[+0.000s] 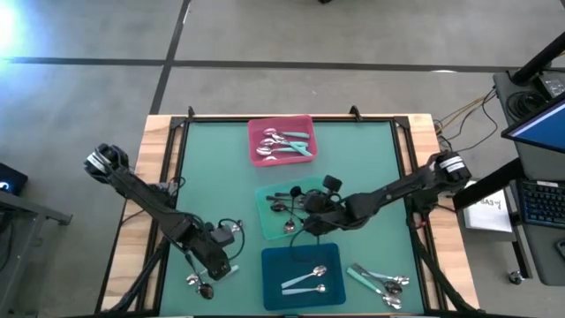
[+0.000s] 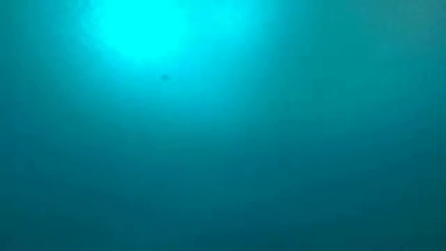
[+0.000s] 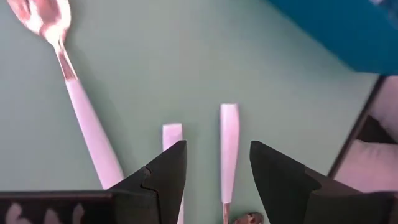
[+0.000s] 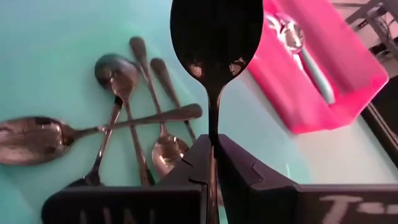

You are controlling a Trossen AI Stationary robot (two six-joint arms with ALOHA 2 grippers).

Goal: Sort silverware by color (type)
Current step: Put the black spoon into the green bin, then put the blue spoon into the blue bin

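The right gripper hangs over the mint tray at the middle of the worktop, its fingers pinched tight on the thin handle of a dark spoon. That spoon stands up past the fingers with its black bowl raised above the tray. Below it in the mint tray lie several more dark metal spoons, crossed over one another, some bowl up, some overlapping at the handles.

The left gripper is low over the worktop near its front left corner. Its fingers stand apart with nothing clamped between them; a pale blue handle lies in the gap on the worktop, and a second pale handle shows just beside one finger. A third pale-handled spoon lies at an angle further off, its shiny bowl away from the gripper.

The pink tray at the back of the worktop holds teal-handled spoons. The dark-teal tray at the front holds two pale-handled spoons. A small heap of unsorted spoons lies on the worktop to the right of the dark-teal tray, and a few more spoons lie by the left gripper. The low view shows nothing but a blue-green glow.
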